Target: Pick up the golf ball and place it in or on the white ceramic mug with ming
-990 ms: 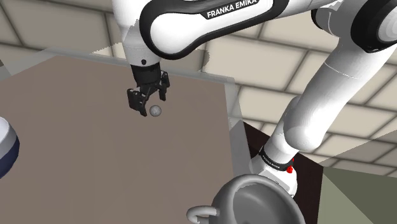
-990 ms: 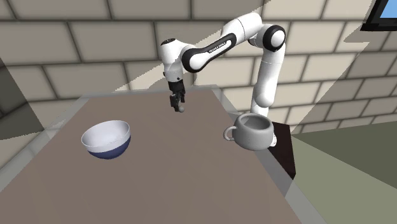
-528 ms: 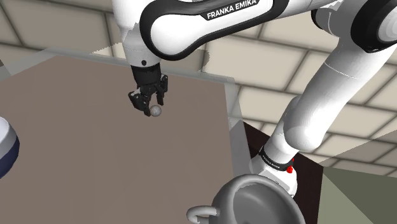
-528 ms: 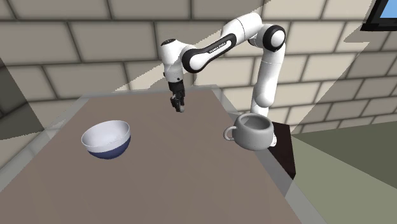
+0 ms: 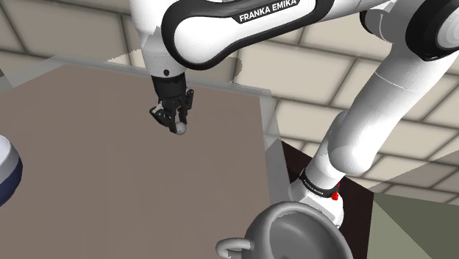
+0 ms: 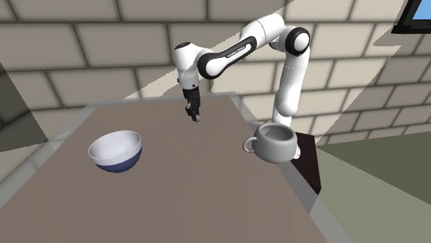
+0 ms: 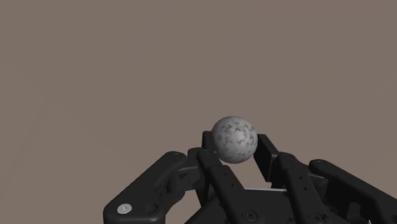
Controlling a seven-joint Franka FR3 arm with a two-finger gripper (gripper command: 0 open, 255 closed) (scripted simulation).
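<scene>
The jaws clasp the single golf ball (image 7: 234, 139) near the worktop's (image 6: 186, 186) far edge. Bare surface lies between it, one mug (image 6: 278, 142) at the side edge, and one bowl (image 6: 115, 150).

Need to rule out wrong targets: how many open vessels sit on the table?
2: a blue-and-white bowl at the second exterior view's left; a pale mug at its right.

- Beige stone-block wall (image 6: 83, 41) behind, with dark mortar lines.
- Brown table (image 6: 193, 193) with a raised grey rim.
- Dull olive-grey floor (image 6: 373, 200) beside the table.
</scene>
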